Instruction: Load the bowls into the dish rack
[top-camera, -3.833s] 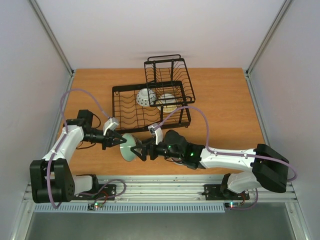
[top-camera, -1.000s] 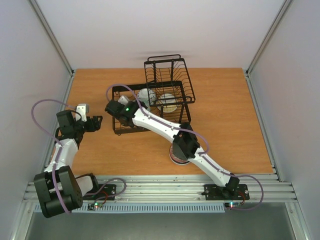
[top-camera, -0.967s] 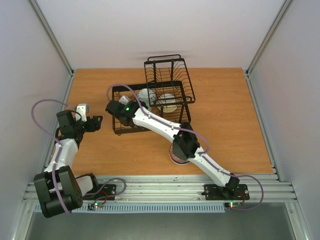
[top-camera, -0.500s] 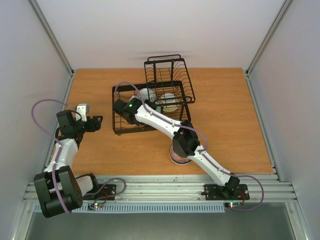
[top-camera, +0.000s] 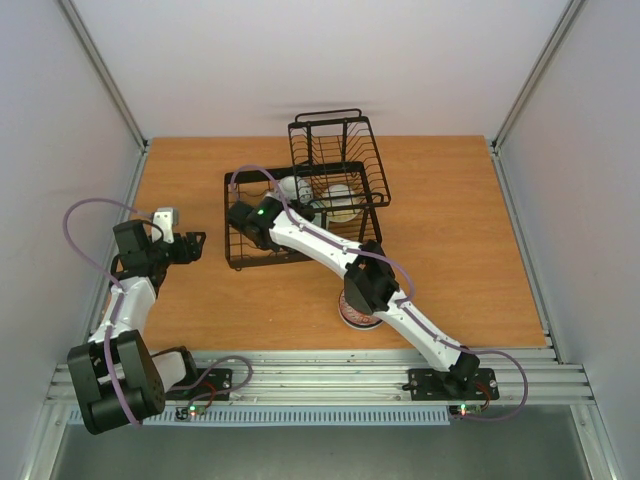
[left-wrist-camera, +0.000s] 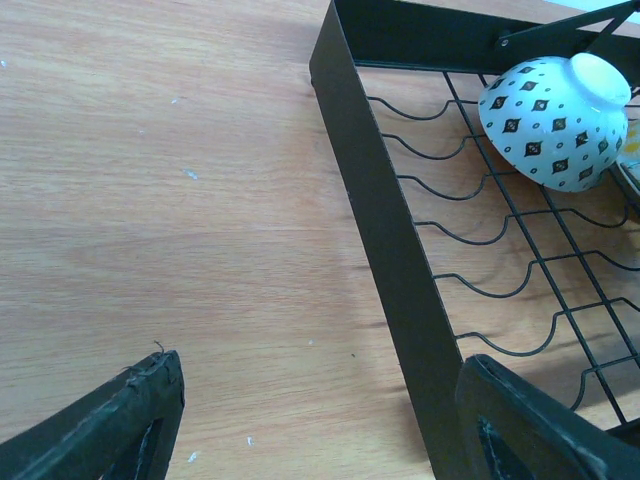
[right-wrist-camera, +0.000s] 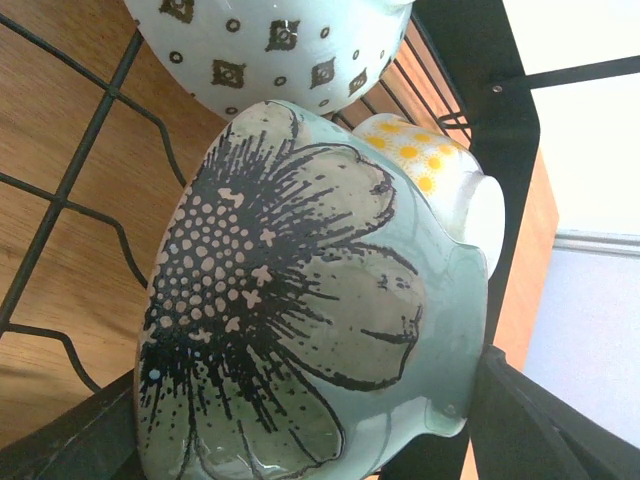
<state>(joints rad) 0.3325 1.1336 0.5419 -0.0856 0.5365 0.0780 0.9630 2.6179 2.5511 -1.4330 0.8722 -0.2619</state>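
The right fingers (right-wrist-camera: 60, 440) are spread wide either side of the pale green flowered bowl (right-wrist-camera: 300, 330), which stands on edge in the middle of the dish rack (left-wrist-camera: 395, 260), in its lower basket beside the patterned bowl (left-wrist-camera: 555, 120). I cannot tell whether they grip it. The left fingers (left-wrist-camera: 110, 425) gape empty over the desk (left-wrist-camera: 180, 200).

we get bright, diffuse light from above in the overhead view; the surface (top-camera: 450, 220) carries only faint, soft shadows by the dish rack (top-camera: 228, 215). in the left wrist view the wood is sharp, while the fingers (left-wrist-camera: 110, 430) of the left tool (left-wrist-camera: 325, 410) sit dark and blurred. in the right wrist view the pale green bowl (right-wrist-camera: 300, 330) shows soft glaze glare, and the top right corner washes out white.
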